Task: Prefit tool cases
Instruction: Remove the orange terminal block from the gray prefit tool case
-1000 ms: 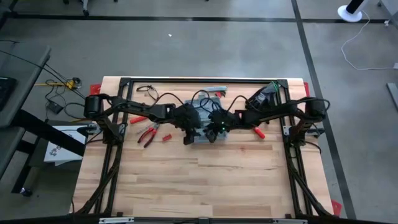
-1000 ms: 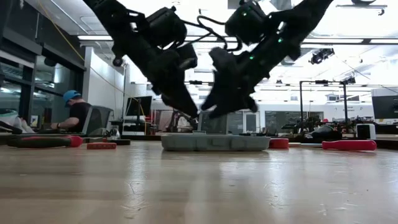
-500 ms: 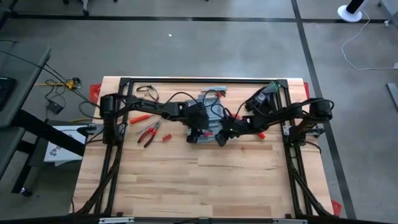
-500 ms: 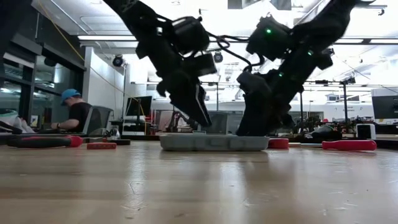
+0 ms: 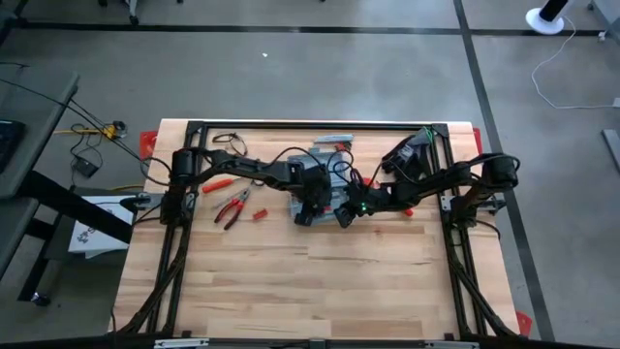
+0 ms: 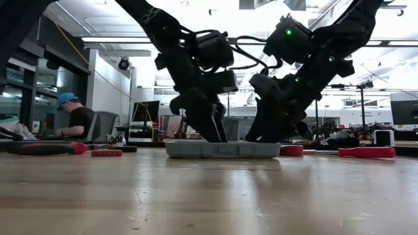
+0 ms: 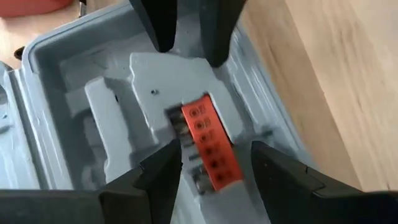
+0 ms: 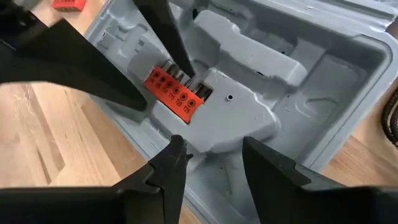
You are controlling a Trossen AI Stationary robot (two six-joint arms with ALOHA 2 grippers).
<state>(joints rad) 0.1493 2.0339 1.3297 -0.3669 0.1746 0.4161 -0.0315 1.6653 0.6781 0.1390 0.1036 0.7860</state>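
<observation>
The grey-blue tool case (image 5: 325, 202) lies open on the table near its far middle, moulded recesses up (image 7: 112, 112). My left gripper (image 7: 216, 155) reaches slanting down into the case (image 6: 222, 150), part open around a small orange bit holder (image 8: 177, 92) with a row of metal bits. My right gripper (image 8: 212, 144) stands open just right of it (image 6: 261, 134). Its fingers are on either side of a raised grey moulding (image 8: 236, 115) near the case's wall. Whether they touch the moulding, I cannot tell. My left gripper has the orange bit holder between its two open fingers, one finger at the metal bits' side (image 7: 181, 134), the other at the orange back edge (image 7: 239, 168). The fingers slant down from the table's left. The holder sits tilted against the moulded insert (image 7: 155, 81).
Red-handled pliers (image 5: 232, 206) and small red tools (image 5: 218, 182) lie left of the case, and another red handle (image 5: 405, 206) lies to its right. A slim grey bar (image 5: 329, 141) and a black device (image 5: 407, 155) are at the far edge. The near half of the table (image 5: 310, 281) is bare wood. A person (image 6: 75, 114) sits beyond.
Both grippers have come down from above the case to its moulded inside. My left gripper has gone toward the table's right and rolled. My right gripper has also shifted toward the right edge. The case has kept its place.
</observation>
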